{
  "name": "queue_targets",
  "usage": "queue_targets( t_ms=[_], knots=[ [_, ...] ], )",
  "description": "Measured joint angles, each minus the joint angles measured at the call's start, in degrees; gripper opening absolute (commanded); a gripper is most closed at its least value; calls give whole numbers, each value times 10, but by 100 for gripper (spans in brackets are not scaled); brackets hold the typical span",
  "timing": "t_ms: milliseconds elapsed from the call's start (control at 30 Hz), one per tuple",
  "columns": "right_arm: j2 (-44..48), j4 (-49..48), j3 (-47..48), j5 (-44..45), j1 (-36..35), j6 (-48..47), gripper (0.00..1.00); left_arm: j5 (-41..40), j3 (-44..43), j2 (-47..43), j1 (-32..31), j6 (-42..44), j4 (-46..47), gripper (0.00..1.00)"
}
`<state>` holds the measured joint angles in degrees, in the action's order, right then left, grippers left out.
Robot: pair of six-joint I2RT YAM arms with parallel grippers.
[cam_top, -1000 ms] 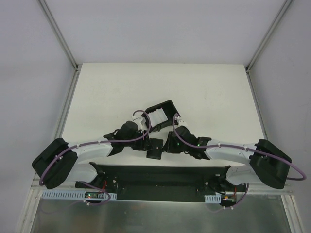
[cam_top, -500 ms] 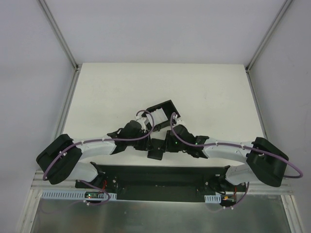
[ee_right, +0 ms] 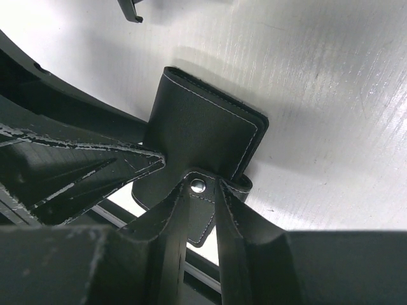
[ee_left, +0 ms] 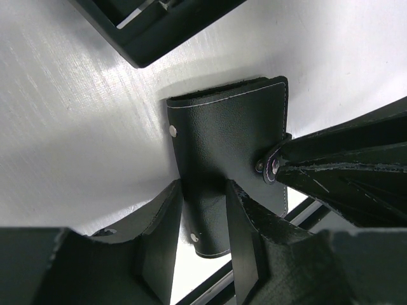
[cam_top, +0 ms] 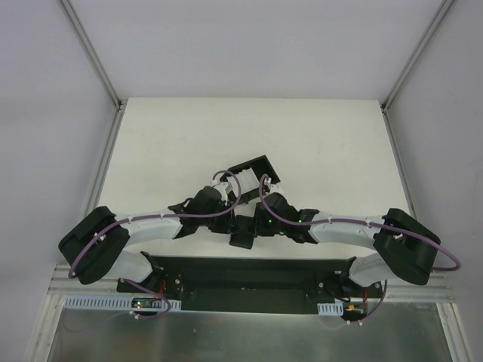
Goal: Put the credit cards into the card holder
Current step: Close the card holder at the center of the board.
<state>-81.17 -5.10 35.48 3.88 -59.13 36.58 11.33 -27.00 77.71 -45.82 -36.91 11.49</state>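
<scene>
Closed and flat on the white table (cam_top: 317, 143), close to the near edge and about midway between the left and right edges: the card holder (ee_left: 229, 146), black outer cover facing up, pale stitching along its border. Hemmed in by both arms, one from each side.

On the left gripper (ee_left: 203, 197), fingers a little apart, tips down over the holder's near end, black leather showing in the narrow gap between them. Gripping or merely pressing on the cover: cannot tell.

On the right gripper (ee_right: 199, 192), fingers drawn close together about the clasp tab (ee_left: 272, 166), pinching the card holder by it right at the metal snap, on the side toward the table's right edge. Rest of the cover bare between the two grippers.

Just beyond the holder, toward the far edge, a black walled tray (cam_top: 256, 161), set askew to the table's edges and apart from the holder. Inside that tray, the pale credit cards (cam_top: 243, 181), beyond both grippers.
</scene>
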Motion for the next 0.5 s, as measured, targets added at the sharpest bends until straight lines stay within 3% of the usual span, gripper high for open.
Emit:
queue_targets(
  t_ms=[200, 500],
  knots=[
    [0, 0, 0, 1, -7, -1, 25, -5, -3, 1, -5, -4, -2, 39],
    [-11, 2, 12, 5, -21, 0, 25, -10, -5, 1, -8, -8, -3, 37]
  ],
)
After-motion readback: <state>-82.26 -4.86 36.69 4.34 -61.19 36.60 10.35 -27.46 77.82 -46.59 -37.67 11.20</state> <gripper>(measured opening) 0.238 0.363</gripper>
